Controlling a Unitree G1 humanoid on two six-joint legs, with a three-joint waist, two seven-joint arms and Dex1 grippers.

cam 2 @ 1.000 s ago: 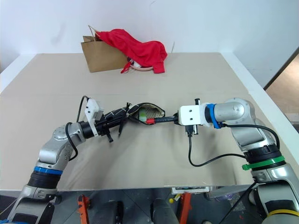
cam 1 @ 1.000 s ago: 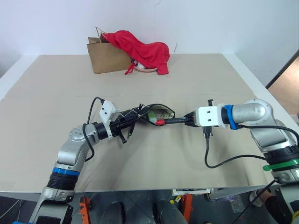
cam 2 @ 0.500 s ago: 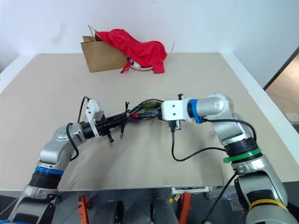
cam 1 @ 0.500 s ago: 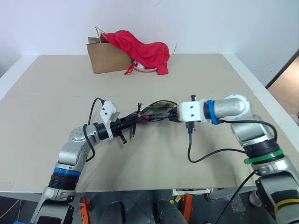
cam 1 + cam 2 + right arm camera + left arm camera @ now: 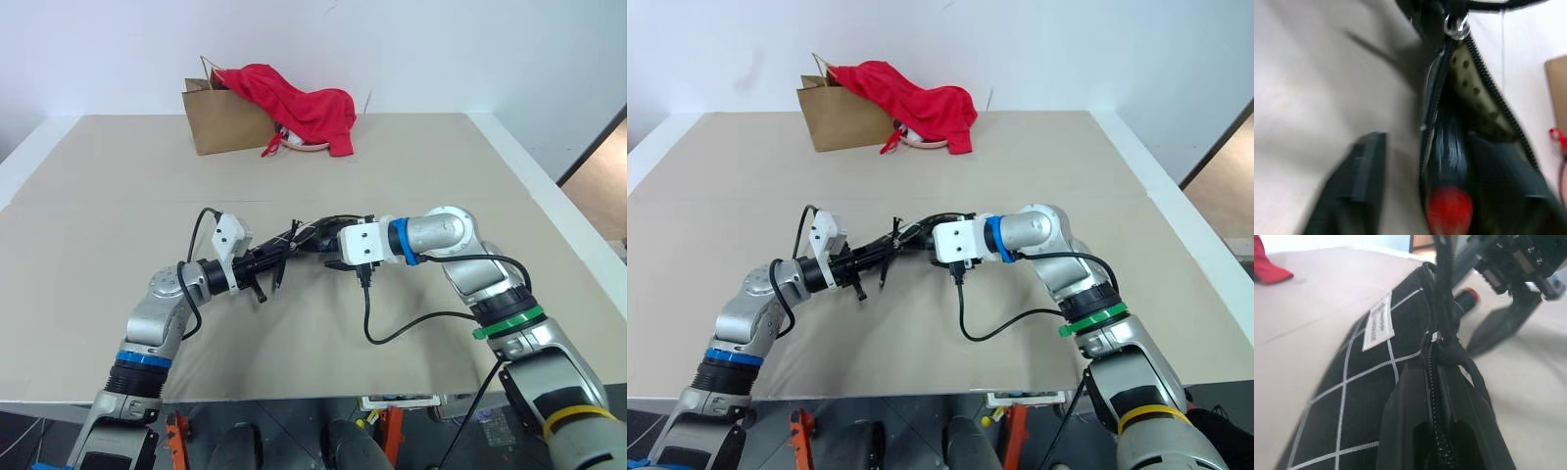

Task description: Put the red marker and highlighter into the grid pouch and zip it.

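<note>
Keep left claw [image 5: 277, 257] clamped on grid pouch [image 5: 1366, 382] mouth, right claw [image 5: 1415, 196] fingers apart – let red marker [image 5: 1448, 208] slide fully inside before pulling away.

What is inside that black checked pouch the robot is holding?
The red marker pokes into the grid pouch, red end out, beside dotted lining. Whatever lies deeper is covered by fabric.

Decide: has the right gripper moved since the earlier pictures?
Yes. The right gripper has moved left across the table, toward the grid pouch in the left gripper.
</note>
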